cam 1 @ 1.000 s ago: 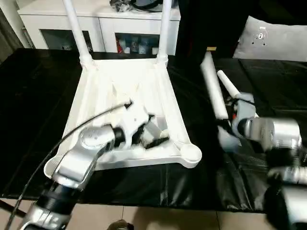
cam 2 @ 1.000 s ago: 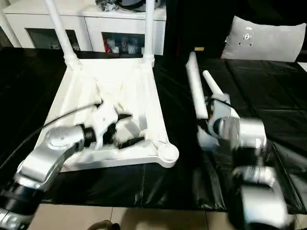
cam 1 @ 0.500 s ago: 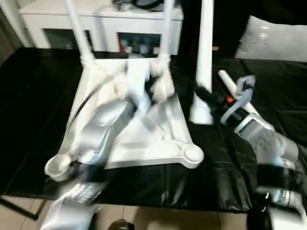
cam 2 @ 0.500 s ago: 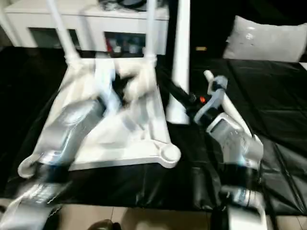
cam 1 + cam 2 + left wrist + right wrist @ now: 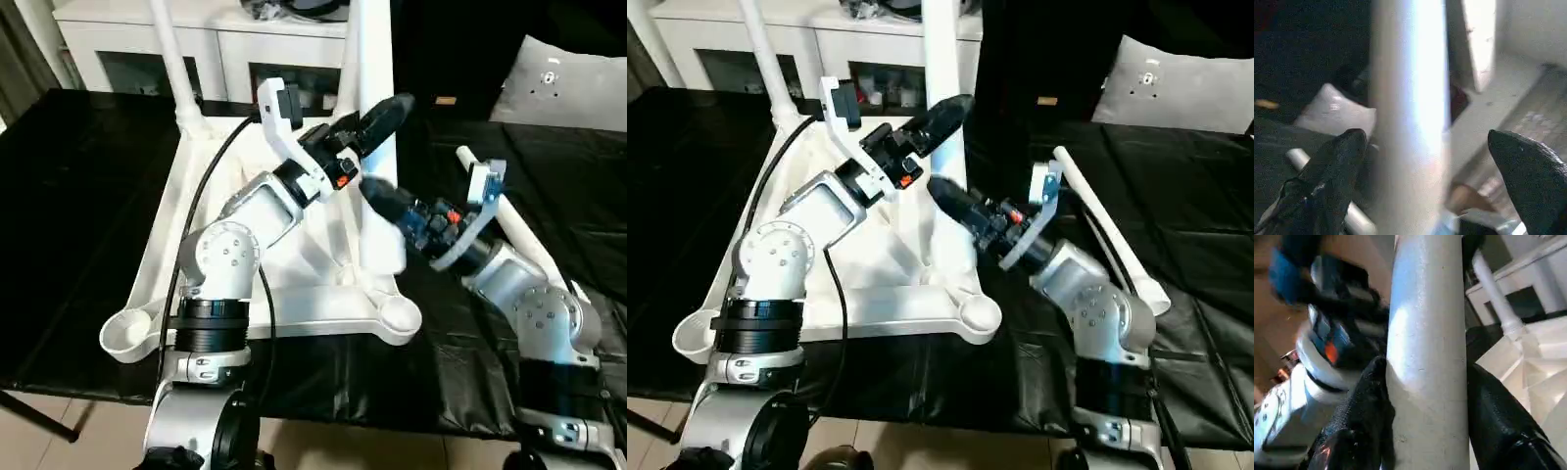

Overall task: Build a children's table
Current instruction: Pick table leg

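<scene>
**Seating the Third Leg in the Near Corner Socket**

Seating of the held leg (image 5: pixel 375 147) is judged to be the step in hand. The tabletop (image 5: pixel 211 240) lies upside down on the black-covered desk (image 5: pixel 69 196), ribbed underside up. Two legs are already fitted in the far corners: the far left leg (image 5: pixel 168 54) and, it is judged, a far right leg hidden behind the held one. Both near sockets are empty: the near right socket (image 5: pixel 398 316) and the near left socket (image 5: pixel 125 331). A fourth leg (image 5: pixel 509 220) lies on the desk on the right side, apart from the tabletop.

The held leg is carried upright over the right side of the tabletop. The right gripper (image 5: pixel 1425 396) is closed on it, one finger (image 5: pixel 1369 401) pressed against each side of the tube, as the right wrist view shows. The left gripper (image 5: pixel 1435 166) has its fingers (image 5: pixel 1339 161) spread wide, with the tube between them and no contact visible.

Recommended procedure:

1. The lower end of the leg should be brought directly above the near right socket; at present it appears to stand just behind it, over the rim.
2. The tube should be kept vertical, so that the end enters squarely.
3. The left fingers may be closed on the upper tube to steady it before downward pressure is applied.
4. Pressure should be directed along the tube axis; sideways force could shift the tabletop on the slick cover.
</scene>
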